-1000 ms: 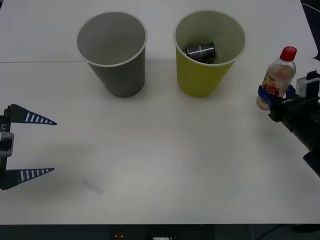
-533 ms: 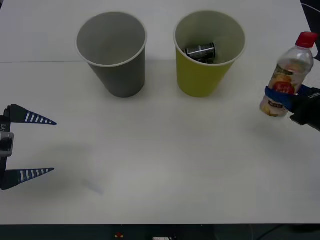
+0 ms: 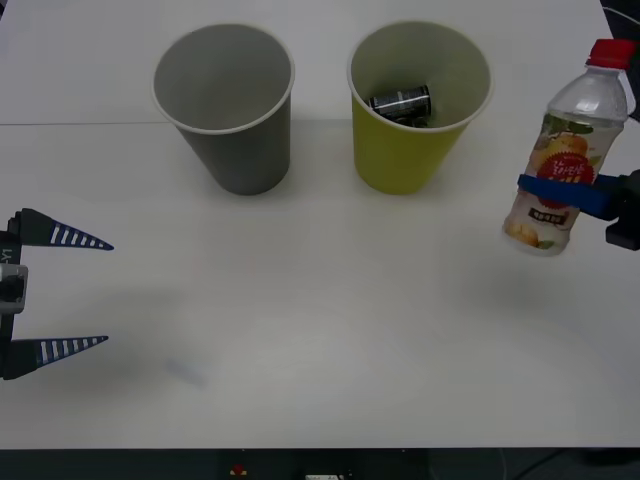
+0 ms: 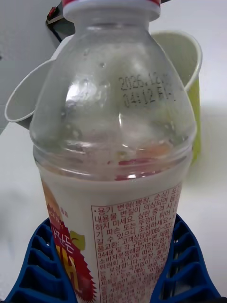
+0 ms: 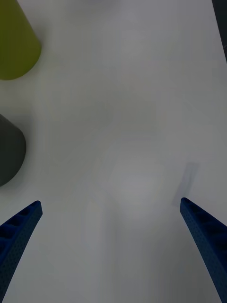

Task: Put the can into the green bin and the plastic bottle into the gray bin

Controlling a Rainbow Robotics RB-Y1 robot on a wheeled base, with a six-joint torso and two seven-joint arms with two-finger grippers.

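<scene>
The plastic bottle (image 3: 565, 150), clear with a red cap and an orange label, hangs above the table at the far right, upright and slightly tilted. My right gripper (image 3: 562, 193) is shut on the bottle's lower half; its blue fingers (image 4: 42, 270) hug the label of the plastic bottle (image 4: 116, 156). The can (image 3: 401, 102) lies on its side inside the green bin (image 3: 410, 150). The gray bin (image 3: 235, 130) stands to the left of the green one, and both stand upright. My left gripper (image 3: 88, 292) rests open at the table's left edge.
The white table (image 3: 330, 320) is bare between the bins and its front edge. In the left wrist view the green bin (image 5: 14, 42) and the gray bin (image 5: 9, 147) sit off to one side of my open fingers (image 5: 21, 225).
My right gripper has lifted the bottle off the table and carried it slightly left. The left arm has stayed still.
</scene>
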